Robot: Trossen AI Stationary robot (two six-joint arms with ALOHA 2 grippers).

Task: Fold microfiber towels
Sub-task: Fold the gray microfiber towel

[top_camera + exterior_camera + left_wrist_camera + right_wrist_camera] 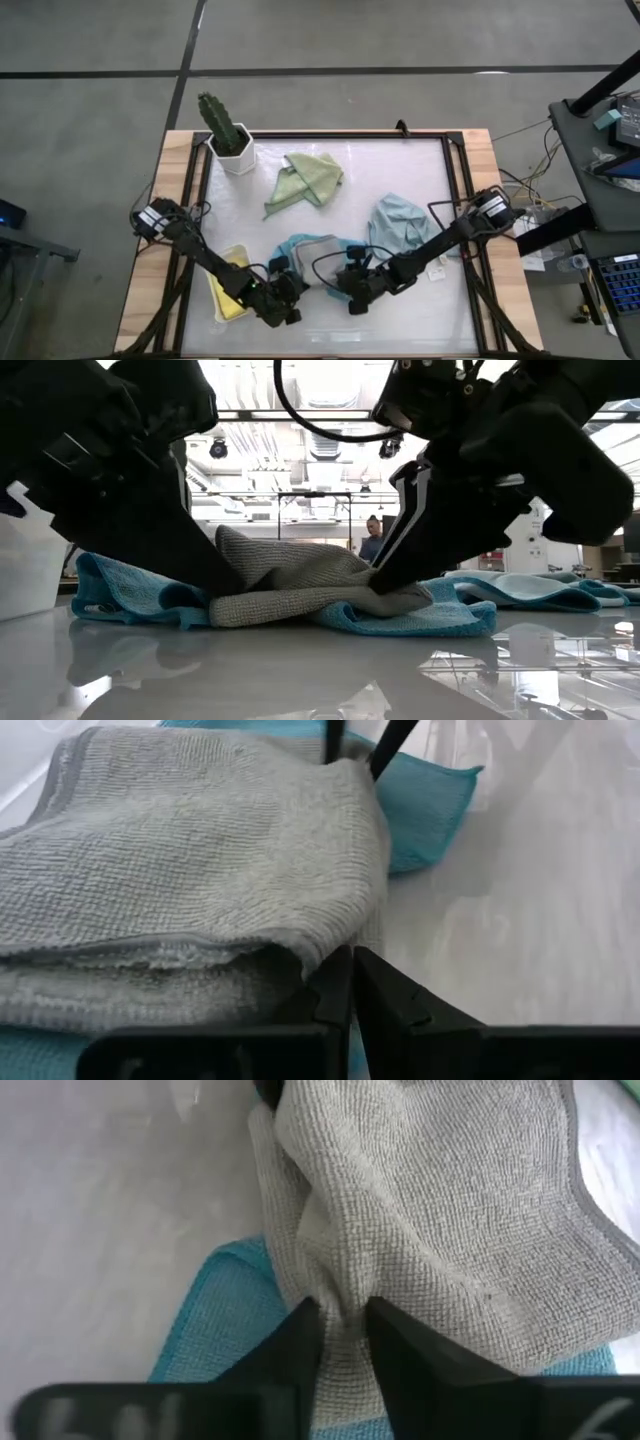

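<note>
Your white rectangular tray point(216, 300) at the table's front left holds the yellow cloth point(238, 284). The soft grey microfiber towel point(290, 588) lies crumpled on the teal towel point(120, 592) at front centre. Your left gripper point(350, 982) is closed on its edge; your right gripper point(343, 1325) pinches a fold opposite.

No legible text, label, brand, number or sign found in any view. Inspected surfaces carry no readable markings. Nothing further to record.
</note>
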